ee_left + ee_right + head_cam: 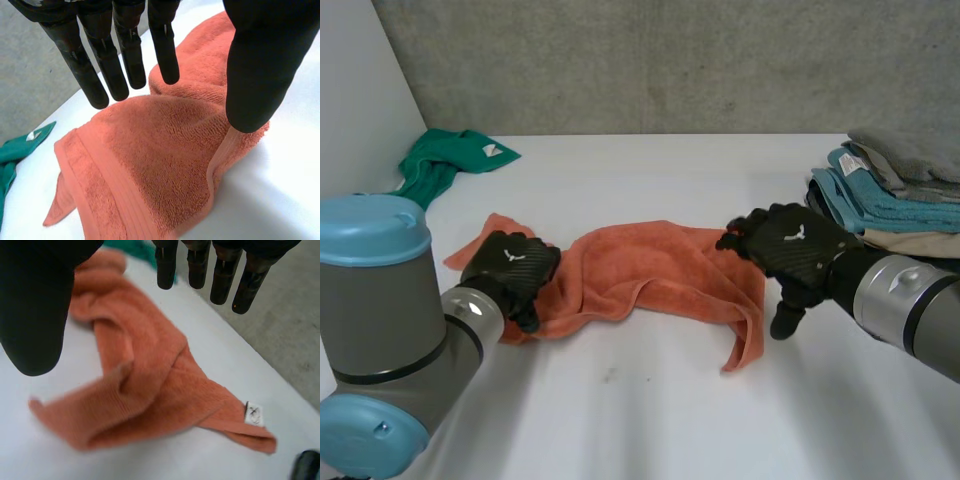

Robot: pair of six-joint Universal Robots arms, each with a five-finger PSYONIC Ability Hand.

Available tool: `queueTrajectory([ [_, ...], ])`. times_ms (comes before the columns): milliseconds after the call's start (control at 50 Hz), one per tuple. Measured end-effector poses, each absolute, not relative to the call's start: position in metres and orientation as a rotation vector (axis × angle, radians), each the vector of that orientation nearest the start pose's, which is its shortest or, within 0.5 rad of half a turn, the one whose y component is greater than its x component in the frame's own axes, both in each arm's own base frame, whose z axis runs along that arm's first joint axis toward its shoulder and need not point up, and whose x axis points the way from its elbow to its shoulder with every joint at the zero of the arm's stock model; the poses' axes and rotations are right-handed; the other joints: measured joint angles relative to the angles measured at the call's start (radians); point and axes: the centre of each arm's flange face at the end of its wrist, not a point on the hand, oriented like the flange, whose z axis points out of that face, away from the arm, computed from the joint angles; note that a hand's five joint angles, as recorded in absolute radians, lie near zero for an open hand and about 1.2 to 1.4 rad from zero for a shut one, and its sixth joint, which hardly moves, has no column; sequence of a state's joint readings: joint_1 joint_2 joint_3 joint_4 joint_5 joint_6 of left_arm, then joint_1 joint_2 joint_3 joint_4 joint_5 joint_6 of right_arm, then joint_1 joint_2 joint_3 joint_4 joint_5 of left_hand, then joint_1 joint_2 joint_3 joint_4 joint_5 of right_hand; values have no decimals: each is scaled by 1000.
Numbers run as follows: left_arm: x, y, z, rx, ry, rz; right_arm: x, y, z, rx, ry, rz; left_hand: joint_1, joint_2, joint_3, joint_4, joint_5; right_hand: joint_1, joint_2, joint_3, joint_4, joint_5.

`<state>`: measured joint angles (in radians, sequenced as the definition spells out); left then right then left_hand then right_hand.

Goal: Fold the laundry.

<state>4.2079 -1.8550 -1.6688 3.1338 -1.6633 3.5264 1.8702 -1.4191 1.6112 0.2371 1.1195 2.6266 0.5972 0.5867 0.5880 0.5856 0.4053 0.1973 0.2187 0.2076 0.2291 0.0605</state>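
Folded pile [895,185] partly past view's edge

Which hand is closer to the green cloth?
Left. The left hand is over the end of the orange towel nearest the green cloth; the right hand is at the towel's opposite end, beside the stack of folded towels.

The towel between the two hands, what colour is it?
Orange towel, clearest in the left wrist view.
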Motion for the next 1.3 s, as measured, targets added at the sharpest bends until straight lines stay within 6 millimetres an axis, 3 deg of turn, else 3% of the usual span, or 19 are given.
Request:
queueTrajectory([
  [200, -243, -216, 182, 826, 2506, -1747, 241, -223, 238, -743, 2226, -1450, -11, -11, -9, -10, -12, 0, 0, 0, 0, 0],
  [380, -232, -224, 171, 714, 2517, -1794, 246, -226, 207, -551, 2378, -1336, -41, -36, -31, -38, -39, 0, 0, 0, 0, 0],
  [560, -220, -233, 161, 701, 2561, -1760, 261, -228, 178, -542, 2428, -1338, -41, -36, -31, -38, -39, 0, 0, 0, 0, 0],
  [760, -225, -230, 155, 757, 2594, -1764, 278, -233, 163, -536, 2414, -1329, -41, -36, -31, -38, -39, 19, 35, 49, 25, 31],
  [900, -231, -235, 143, 780, 2600, -1755, 282, -243, 150, -513, 2461, -1361, -41, -36, -31, -38, -39, 177, 202, 226, 202, 184],
  [1020, -240, -238, 135, 817, 2604, -1751, 286, -252, 144, -521, 2473, -1420, -41, -39, -31, -40, -42, 431, 518, 517, 494, 469],
  [1080, -244, -238, 132, 837, 2606, -1752, 287, -256, 144, -550, 2463, -1457, -41, -39, -31, -42, -44, 431, 518, 517, 494, 469],
  [1100, -246, -238, 131, 843, 2606, -1754, 287, -257, 145, -563, 2459, -1468, -41, -41, -31, -46, -44, 745, 890, 893, 876, 852],
  [1120, -248, -238, 131, 850, 2605, -1756, 287, -257, 145, -576, 2455, -1479, -41, -42, -31, -46, -44, 780, 948, 962, 948, 922],
  [1300, -259, -244, 126, 874, 2579, -1799, 285, -254, 170, -671, 2382, -1585, -41, -43, -31, -46, -44, 780, 950, 971, 959, 926],
])
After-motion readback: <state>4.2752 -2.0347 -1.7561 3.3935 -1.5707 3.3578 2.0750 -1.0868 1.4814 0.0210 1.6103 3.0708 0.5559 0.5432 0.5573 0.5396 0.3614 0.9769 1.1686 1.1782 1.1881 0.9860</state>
